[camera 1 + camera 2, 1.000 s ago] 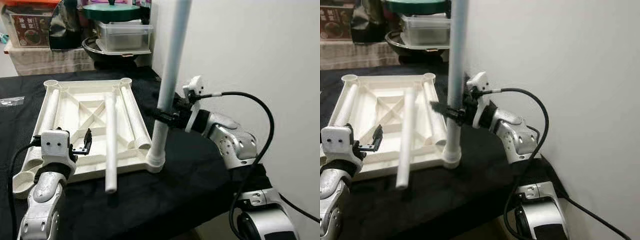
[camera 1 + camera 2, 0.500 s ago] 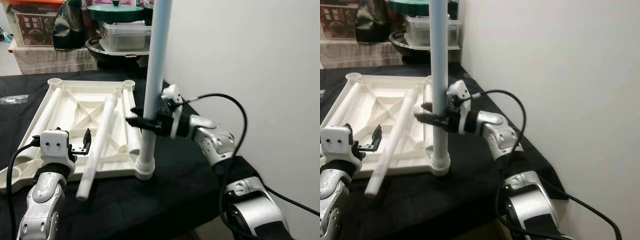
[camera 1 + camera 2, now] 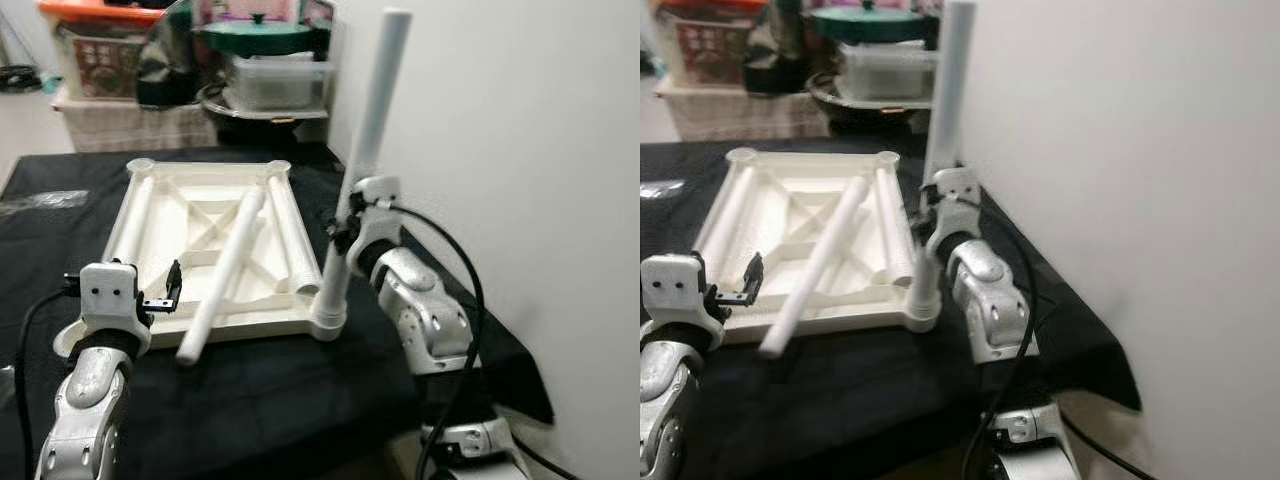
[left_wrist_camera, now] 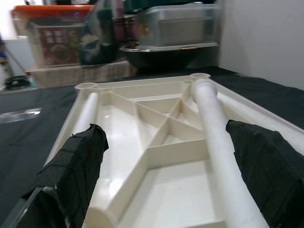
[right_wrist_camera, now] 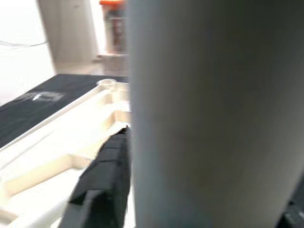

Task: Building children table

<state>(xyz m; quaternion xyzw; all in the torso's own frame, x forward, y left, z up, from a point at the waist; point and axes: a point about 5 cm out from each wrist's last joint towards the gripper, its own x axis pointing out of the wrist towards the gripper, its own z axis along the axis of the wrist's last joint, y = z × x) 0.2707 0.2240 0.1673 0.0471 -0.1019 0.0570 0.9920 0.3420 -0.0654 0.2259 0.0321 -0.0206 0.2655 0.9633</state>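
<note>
A white plastic table top (image 3: 205, 215) lies upside down on a black cloth (image 3: 250, 390) in the middle left of the left eye view, its ribbed underside facing up. At its near right corner, just right of frame centre, a white table leg (image 3: 362, 165) stands in the corner socket (image 3: 327, 322), tilted so its top leans toward the upper right, close to the white wall (image 3: 520, 150). The right gripper (image 3: 343, 232) sits at mid-height on this leg, in the centre of the frame, its black fingers closed around the tube; in the right wrist view the leg is pressed right against a dark finger (image 5: 105, 175). A loose leg (image 3: 226, 270) lies diagonally across the table top, its near end hanging over the front edge at lower left of centre. The left gripper (image 3: 167, 293) hovers at the lower left, by the front rim, its fingers spread wide and holding nothing; the left wrist view shows them (image 4: 76, 166) apart on either side of the tray. Storage boxes and a pot (image 3: 262, 50) are stacked along the top edge
</note>
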